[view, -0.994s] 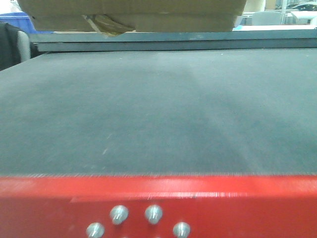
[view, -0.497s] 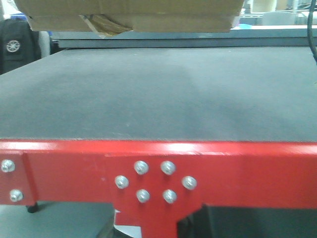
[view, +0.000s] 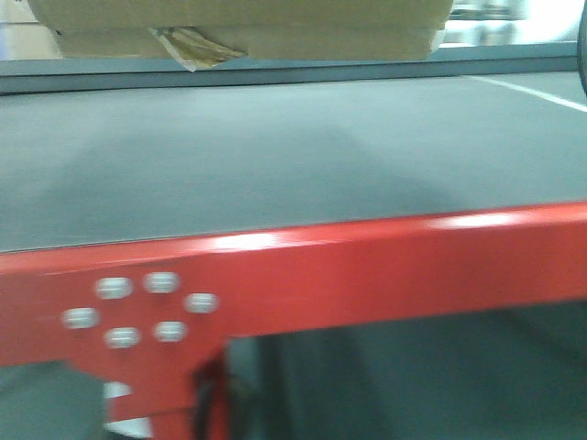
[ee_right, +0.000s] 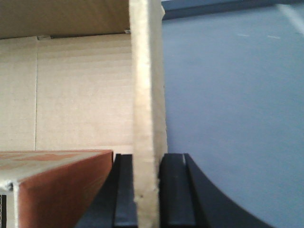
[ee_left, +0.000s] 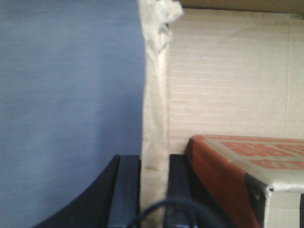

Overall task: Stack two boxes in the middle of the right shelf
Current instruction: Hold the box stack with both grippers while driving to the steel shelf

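Note:
A brown cardboard box is held up at the top of the front view, above the grey shelf board; a torn flap hangs from its underside. My left gripper is shut on the box's left wall. My right gripper is shut on the box's right wall. Inside the cardboard box lies a red-and-white box, seen in the left wrist view and in the right wrist view. The grippers do not show in the front view.
The shelf's red metal front beam with a cluster of bolts runs across the front view, sloping up to the right. Below it is a dark lower level. A white line marks the far right.
The view has shifted: the red beam has risen in the frame and now tilts, the bolts have moved left, and more of the space under the shelf shows. The box stays at the top.

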Controlling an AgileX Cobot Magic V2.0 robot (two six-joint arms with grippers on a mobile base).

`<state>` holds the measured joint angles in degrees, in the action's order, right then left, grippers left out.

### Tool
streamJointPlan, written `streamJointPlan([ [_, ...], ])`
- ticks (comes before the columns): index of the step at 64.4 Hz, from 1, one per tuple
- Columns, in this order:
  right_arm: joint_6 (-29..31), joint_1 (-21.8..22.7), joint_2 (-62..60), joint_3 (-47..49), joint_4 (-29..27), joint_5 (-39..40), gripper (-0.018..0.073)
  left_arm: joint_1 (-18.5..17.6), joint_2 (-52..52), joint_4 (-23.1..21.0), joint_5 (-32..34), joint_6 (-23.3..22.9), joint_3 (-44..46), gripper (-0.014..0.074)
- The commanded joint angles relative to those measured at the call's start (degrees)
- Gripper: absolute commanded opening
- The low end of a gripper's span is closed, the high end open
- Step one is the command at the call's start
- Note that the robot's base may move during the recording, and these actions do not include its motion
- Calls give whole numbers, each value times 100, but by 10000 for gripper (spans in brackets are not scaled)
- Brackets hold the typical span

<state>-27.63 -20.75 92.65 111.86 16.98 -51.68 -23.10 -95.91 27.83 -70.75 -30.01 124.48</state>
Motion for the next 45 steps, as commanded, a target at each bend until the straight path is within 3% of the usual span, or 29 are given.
streamJointPlan([
  [1, -39, 7, -129, 81, 108, 371, -151, -11, 65, 150, 126, -4, 72, -111],
  [45, -39, 7, -129, 81, 108, 371, -151, -11, 65, 150, 126, -4, 72, -111],
])
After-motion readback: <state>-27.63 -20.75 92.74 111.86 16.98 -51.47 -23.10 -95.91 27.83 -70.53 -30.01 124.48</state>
